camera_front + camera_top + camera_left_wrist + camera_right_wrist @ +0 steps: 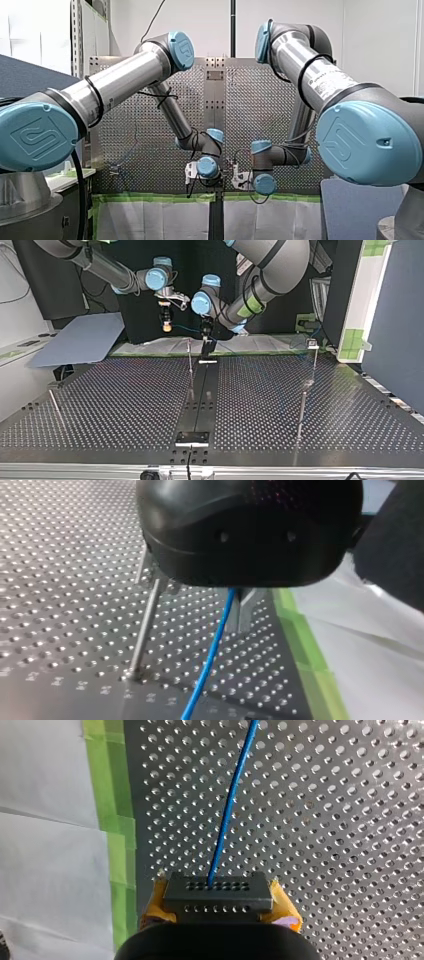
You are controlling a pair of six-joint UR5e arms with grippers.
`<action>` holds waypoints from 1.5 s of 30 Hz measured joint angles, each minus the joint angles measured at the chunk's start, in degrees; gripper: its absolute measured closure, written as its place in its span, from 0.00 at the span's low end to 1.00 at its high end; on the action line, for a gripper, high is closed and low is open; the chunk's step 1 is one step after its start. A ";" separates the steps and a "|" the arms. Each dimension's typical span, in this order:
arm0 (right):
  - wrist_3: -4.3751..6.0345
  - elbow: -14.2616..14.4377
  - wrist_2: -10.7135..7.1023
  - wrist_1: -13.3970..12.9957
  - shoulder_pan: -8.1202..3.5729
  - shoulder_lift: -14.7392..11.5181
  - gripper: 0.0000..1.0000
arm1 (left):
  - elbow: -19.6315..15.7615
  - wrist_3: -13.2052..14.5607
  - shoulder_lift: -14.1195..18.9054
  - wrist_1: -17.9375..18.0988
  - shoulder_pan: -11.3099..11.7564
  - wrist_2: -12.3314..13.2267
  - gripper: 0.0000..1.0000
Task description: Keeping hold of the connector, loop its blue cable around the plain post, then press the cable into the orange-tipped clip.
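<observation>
In the right wrist view my right gripper is shut on a black connector, with its yellow pads at either end. The blue cable leaves the connector's face and runs out over the perforated table. In the left wrist view my left gripper has its metal fingers shut on the blue cable, which hangs slanting below them. A post with a forked clip at its top stands upright just beside those fingers. In the top view both grippers hover at the table's far edge, right gripper and left gripper close together, with the clip's post near them.
Green tape and white sheeting border the table edge by both grippers. Other thin posts stand in the top view at the left and right. One post at the far right carries a small block. A black strip runs down the table's middle.
</observation>
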 joint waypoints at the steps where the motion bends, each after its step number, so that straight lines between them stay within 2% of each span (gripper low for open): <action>1: 0.00 -0.21 -0.02 0.03 -0.13 0.00 1.00 | 0.00 -0.03 0.00 0.51 -0.01 -0.39 1.00; 5: -0.12 -1.18 -0.18 0.30 -0.74 0.00 1.00 | 0.01 -0.14 0.00 2.92 -0.03 -2.06 1.00; 9: -0.88 -1.87 -0.27 0.79 -1.33 0.02 1.00 | 0.00 -0.31 0.00 5.44 -0.04 -3.00 1.00; 17: -1.59 -2.95 -0.55 1.54 -2.50 0.04 1.00 | 0.02 -0.30 0.00 8.94 0.01 -3.57 1.00; 32: -2.10 -3.57 -0.98 2.26 -3.83 0.02 1.00 | 0.03 -0.31 0.00 9.47 0.33 -3.43 1.00; 38: -2.26 -3.62 -1.00 2.16 -4.02 0.01 1.00 | 0.14 -0.90 0.00 9.53 0.64 -3.17 1.00; 45: -2.35 -3.87 -1.93 1.83 -4.93 0.01 1.00 | 0.42 -1.37 0.00 9.56 1.01 -3.36 1.00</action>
